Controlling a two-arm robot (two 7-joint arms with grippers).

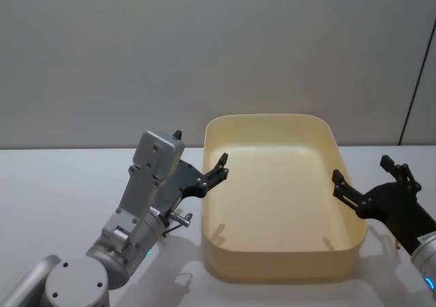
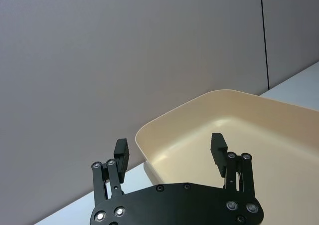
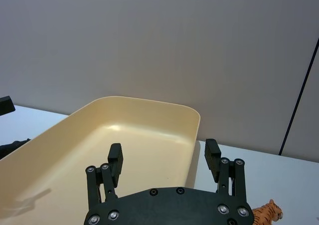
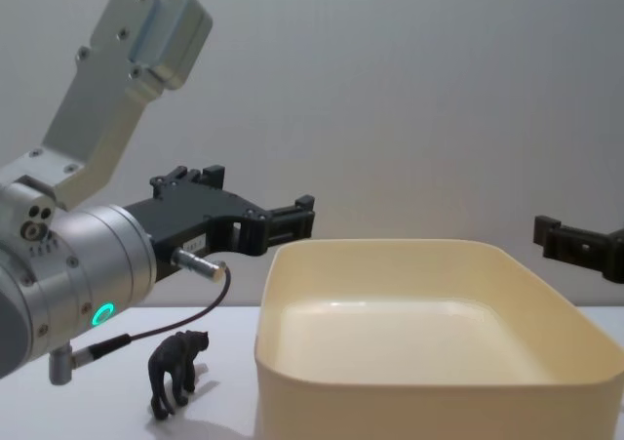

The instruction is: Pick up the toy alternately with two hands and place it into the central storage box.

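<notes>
The central storage box (image 1: pixel 272 266) is a large cream-yellow tub in the middle of the table, with nothing inside. My left gripper (image 1: pixel 201 150) hovers open at the box's left rim and holds nothing. In the left wrist view, the left gripper (image 2: pixel 169 147) points at the box's far left corner (image 2: pixel 189 110). My right gripper (image 1: pixel 361 169) hovers open over the box's right rim, also holding nothing. A dark animal toy (image 4: pixel 175 372) stands on the table under my left arm, left of the box (image 4: pixel 419 401). An orange tiger toy (image 3: pixel 264 215) lies on the table under my right gripper (image 3: pixel 163 154).
A white table carries everything, and a plain grey wall stands behind it. A thin cable (image 4: pixel 185 318) loops down from my left wrist above the dark toy. A dark vertical seam (image 3: pixel 299 93) runs down the wall on the right.
</notes>
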